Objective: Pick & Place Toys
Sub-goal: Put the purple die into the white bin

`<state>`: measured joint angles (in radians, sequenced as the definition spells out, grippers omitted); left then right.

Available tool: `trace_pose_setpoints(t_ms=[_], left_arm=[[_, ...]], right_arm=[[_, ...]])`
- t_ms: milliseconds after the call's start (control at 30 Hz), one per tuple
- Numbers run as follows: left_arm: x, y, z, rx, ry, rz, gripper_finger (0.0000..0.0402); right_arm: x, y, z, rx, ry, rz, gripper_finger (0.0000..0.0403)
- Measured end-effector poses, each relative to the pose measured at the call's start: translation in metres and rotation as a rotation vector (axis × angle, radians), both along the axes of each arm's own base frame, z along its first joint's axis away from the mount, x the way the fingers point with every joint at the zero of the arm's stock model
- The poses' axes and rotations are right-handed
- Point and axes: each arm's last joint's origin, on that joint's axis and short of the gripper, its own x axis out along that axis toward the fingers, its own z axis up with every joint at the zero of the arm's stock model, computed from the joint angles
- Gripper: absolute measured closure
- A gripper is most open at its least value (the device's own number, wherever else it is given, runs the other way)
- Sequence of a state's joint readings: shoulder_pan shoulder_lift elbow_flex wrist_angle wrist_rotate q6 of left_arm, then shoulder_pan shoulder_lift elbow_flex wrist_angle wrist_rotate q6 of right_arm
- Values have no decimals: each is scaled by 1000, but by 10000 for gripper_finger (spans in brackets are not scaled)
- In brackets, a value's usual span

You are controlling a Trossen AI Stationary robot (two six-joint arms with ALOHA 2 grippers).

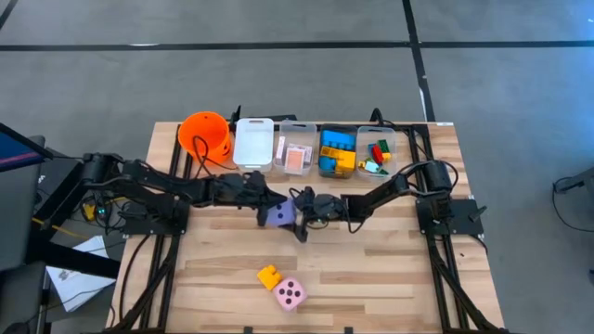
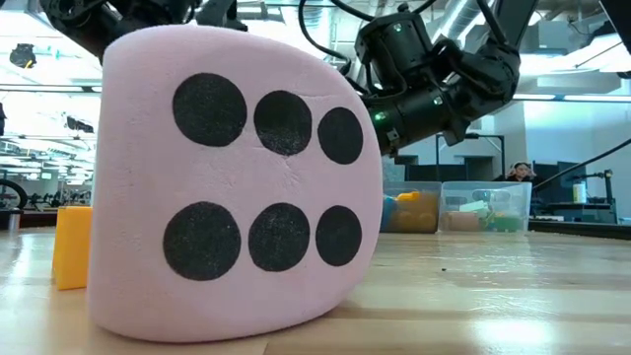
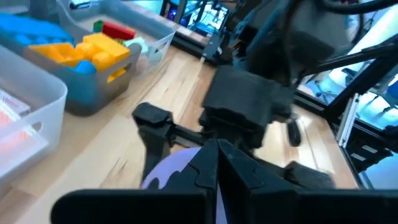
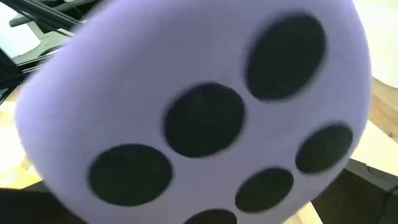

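Observation:
A purple dotted soft die [image 1: 278,215] is at the table's middle, between my two grippers. My left gripper [image 1: 267,211] comes from the left and is shut on it. My right gripper [image 1: 299,221] comes from the right and is open. One of its fingers [image 3: 152,124] stands beside the die, and the die [image 4: 199,106] fills the right wrist view. A pink dotted die [image 1: 290,294] and a yellow-orange brick [image 1: 269,276] rest on the table near the front edge. Both also show in the low view: the die [image 2: 232,182] and the brick [image 2: 71,247]. My left gripper [image 3: 217,180] pinches the purple die's top edge [image 3: 177,171] between its two fingers, which meet over it. The fingers slant down from the table's left. The fingers hide the place of contact. My right gripper stands around the die; I cannot tell whether it touches it.
Along the far edge stand an orange bucket [image 1: 204,134], a white bin [image 1: 253,144], a clear bin with pink cards [image 1: 296,153], a bin of blue and yellow bricks [image 1: 337,153] and a bin of red and green bricks [image 1: 376,153].

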<state>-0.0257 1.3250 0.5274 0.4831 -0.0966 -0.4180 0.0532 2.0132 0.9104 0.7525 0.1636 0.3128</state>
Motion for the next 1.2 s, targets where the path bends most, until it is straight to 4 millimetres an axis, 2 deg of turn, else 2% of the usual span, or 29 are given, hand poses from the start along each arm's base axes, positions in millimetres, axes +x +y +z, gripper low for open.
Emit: trace_pose_setpoints(t_ms=[267, 1200], left_arm=[[-2, 0, 8, 81, -36, 8, 401], [0, 2, 18, 171, -132, 38, 401]], right_arm=[[0, -1, 1, 0, -9, -7, 3], [3, 1, 10, -2, -113, 8, 3]])
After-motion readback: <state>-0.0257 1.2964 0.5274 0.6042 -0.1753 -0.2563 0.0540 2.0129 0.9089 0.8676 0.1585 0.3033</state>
